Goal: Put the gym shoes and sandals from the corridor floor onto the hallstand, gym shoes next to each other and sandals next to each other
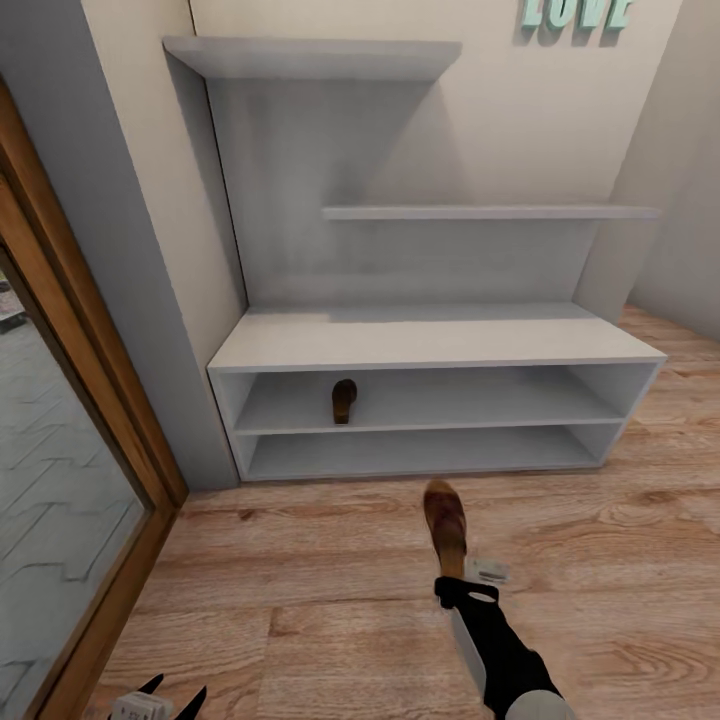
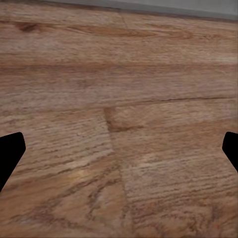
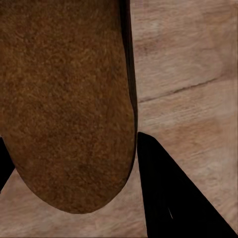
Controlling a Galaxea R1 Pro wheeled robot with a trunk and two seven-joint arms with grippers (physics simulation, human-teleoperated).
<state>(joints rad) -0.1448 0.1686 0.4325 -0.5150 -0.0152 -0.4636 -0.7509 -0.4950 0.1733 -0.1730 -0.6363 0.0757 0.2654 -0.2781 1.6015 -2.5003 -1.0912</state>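
Sandals: one lies on the upper open shelf of the hallstand, left of centre; the other is held above the corridor floor, near the unit's front.
Left end effector: low at the near left, fingers spread wide apart over bare planks.
Right end effector: clamped on the held sandal's near end; a dark finger presses its brown edge.
Wall lettering: teal, far right.
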